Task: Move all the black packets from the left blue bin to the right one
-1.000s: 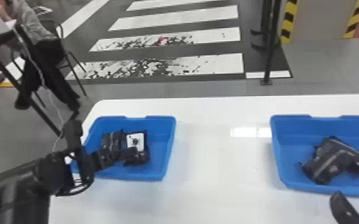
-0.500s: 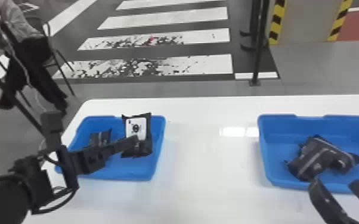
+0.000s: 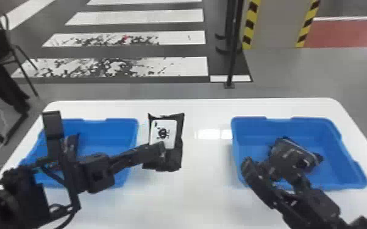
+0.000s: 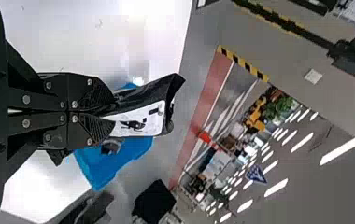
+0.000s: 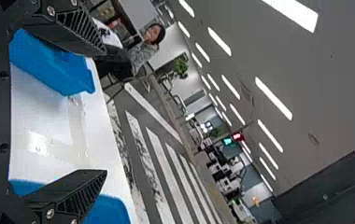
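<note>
In the head view, your left end effector is grasping a black packet with a white label, held over the white bench between the bins, near the left blue bin. You have another dark packet inside that left bin. Your right end effector is at the near side of the right blue bin, where dark packets lie together, partly hidden from you.

In the left wrist view, your left end effector is clenched on the labelled packet, its two fingers close together around it.

In the right wrist view, your right end effector is released, its fingers wide apart with nothing between them.
</note>
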Motion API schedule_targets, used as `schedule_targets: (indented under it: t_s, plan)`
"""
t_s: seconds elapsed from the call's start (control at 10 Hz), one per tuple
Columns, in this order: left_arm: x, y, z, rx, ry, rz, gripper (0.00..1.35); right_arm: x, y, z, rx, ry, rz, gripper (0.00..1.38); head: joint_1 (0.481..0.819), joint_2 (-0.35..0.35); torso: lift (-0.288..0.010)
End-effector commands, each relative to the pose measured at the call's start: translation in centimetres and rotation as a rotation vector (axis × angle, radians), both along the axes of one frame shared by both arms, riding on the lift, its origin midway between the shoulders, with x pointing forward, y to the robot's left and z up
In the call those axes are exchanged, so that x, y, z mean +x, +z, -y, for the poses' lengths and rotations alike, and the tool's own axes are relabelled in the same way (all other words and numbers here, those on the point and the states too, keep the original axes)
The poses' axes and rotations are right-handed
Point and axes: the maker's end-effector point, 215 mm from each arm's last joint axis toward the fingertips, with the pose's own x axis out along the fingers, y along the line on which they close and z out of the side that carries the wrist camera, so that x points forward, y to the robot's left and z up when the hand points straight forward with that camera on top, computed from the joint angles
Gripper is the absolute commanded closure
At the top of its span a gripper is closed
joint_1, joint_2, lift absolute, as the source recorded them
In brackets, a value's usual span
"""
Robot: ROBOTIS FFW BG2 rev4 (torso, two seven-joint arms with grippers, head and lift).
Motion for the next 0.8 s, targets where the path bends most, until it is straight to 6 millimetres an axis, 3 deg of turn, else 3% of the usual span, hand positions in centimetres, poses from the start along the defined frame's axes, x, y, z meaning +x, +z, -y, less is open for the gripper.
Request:
schedule_targets:
  t_s: [0.0, 0.3, 0.6, 0.7]
  plan:
    - [-1.2, 0.2, 2.8, -0.041, -0.063, -0.013, 1.21, 0.3, 1.0, -2.8, 0.048, 0.075, 0.006, 0.12, 0.695, 0.06, -0.154]
    - [-3.5, 0.3, 7.3, -0.09, -0.177, -0.052, 1.21, 1.0, 1.7, -4.4, 0.093, 0.118, 0.011, 0.12, 0.695, 0.045, -0.154]
    - [-5.3, -0.1, 10.3, -0.125, -0.258, -0.096, 1.21, 1.3, 3.1, -5.5, 0.137, 0.139, 0.043, 0.13, 0.695, 0.009, -0.154]
    - [-5.6, -0.1, 10.9, -0.134, -0.274, -0.1, 1.21, 1.5, 2.8, -5.5, 0.148, 0.138, 0.039, 0.34, 0.695, -0.002, -0.154]
